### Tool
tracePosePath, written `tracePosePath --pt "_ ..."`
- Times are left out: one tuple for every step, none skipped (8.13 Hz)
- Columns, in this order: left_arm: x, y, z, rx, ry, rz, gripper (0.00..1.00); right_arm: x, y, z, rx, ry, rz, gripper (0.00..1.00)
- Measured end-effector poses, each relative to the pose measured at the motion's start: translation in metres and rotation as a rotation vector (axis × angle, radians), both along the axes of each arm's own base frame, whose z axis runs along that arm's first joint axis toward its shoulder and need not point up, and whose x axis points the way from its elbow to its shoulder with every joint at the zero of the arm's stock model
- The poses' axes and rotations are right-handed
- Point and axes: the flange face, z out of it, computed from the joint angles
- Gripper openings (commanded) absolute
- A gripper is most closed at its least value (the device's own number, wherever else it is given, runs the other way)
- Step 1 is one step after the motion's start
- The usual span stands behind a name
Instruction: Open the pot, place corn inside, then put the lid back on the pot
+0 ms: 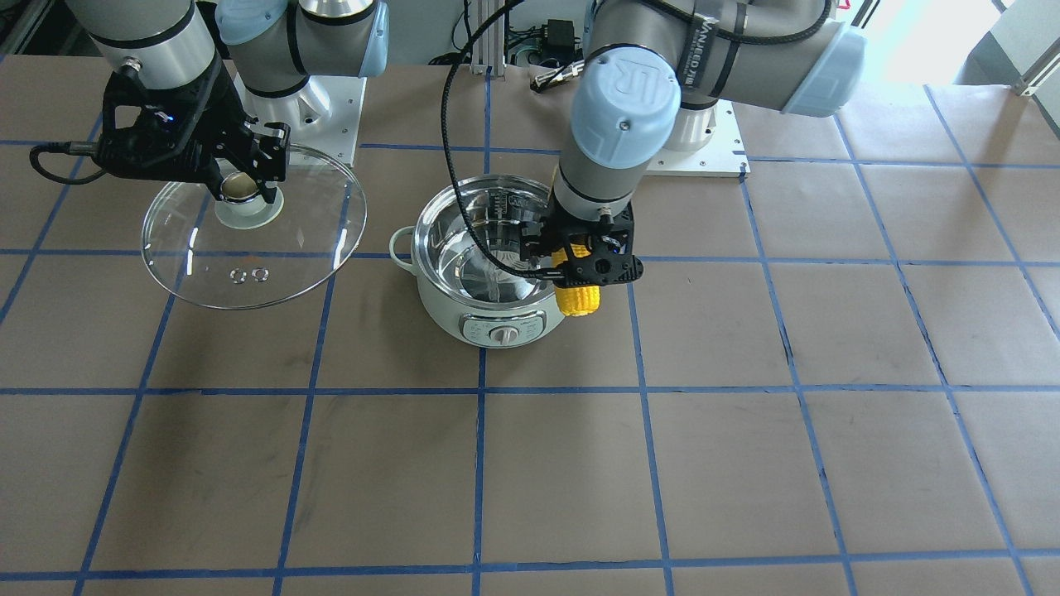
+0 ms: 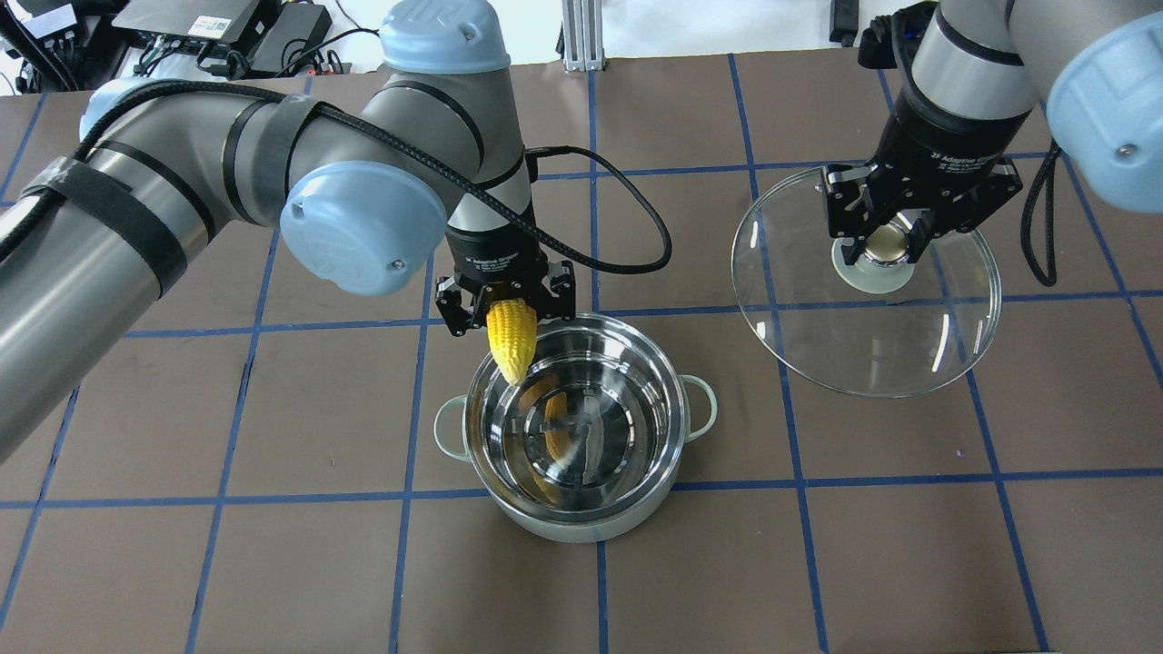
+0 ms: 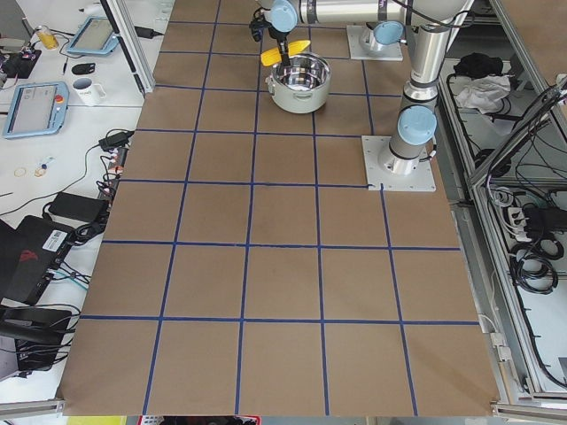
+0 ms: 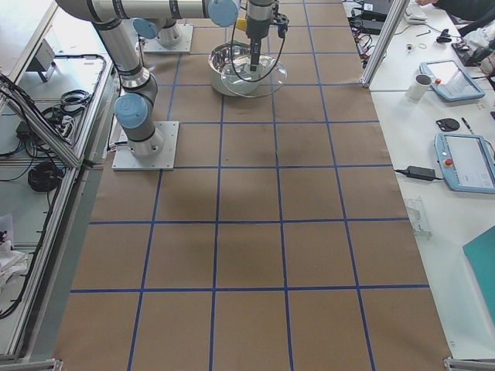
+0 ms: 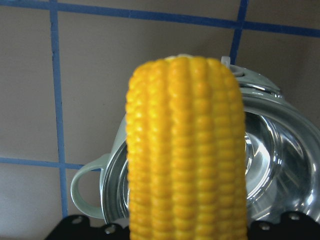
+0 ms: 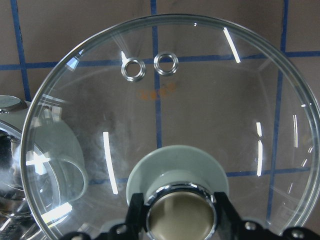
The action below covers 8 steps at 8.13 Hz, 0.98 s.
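Right, the corn hangs tip-down in the left gripper, which is clamped on its thick end. Its tip sits just above the rim of the pot on the robot's left side, not over the middle. The pot stands open, about halfway across the table, roughly midway along it. I'd carry the cob further over the opening, then lower and tilt it before letting go (it looks nearly as long as the pot is wide, so dropped upright it may lean out). Toward the right end, the right gripper is closed on the knob of the lid, holding it roughly level beside the pot.
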Motion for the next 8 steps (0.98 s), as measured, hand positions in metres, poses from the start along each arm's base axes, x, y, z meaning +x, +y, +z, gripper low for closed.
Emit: tracePosePath --pt "-0.008 0.008 0.002 0.005 0.019 -0.001 0.00 0.000 0.001 0.001 0.000 0.001 -0.002 0.25" --pt "-0.014 0.016 0.001 0.022 0.051 0.003 0.00 -0.001 0.001 0.001 0.001 0.002 -0.003 0.25" --pt "-0.020 0.025 -0.002 0.042 0.073 0.004 0.00 -0.001 0.001 0.000 0.002 0.004 -0.003 0.24" --pt "-0.025 0.034 -0.008 0.061 0.081 -0.002 0.00 -0.001 0.002 0.000 0.007 0.008 -0.003 0.23" --pt "-0.028 0.041 -0.016 0.080 0.082 -0.005 0.00 -0.002 0.003 0.000 0.011 0.010 -0.003 0.22" --pt "-0.030 0.045 -0.025 0.105 0.087 -0.004 0.00 -0.002 0.003 0.000 0.013 0.011 -0.004 0.22" --pt "-0.031 0.048 -0.035 0.128 0.088 -0.004 0.00 -0.002 0.003 0.000 0.015 0.011 -0.004 0.22" --pt "-0.031 0.049 -0.041 0.143 0.088 -0.004 0.08 -0.001 0.003 0.000 0.015 0.011 -0.004 0.22"
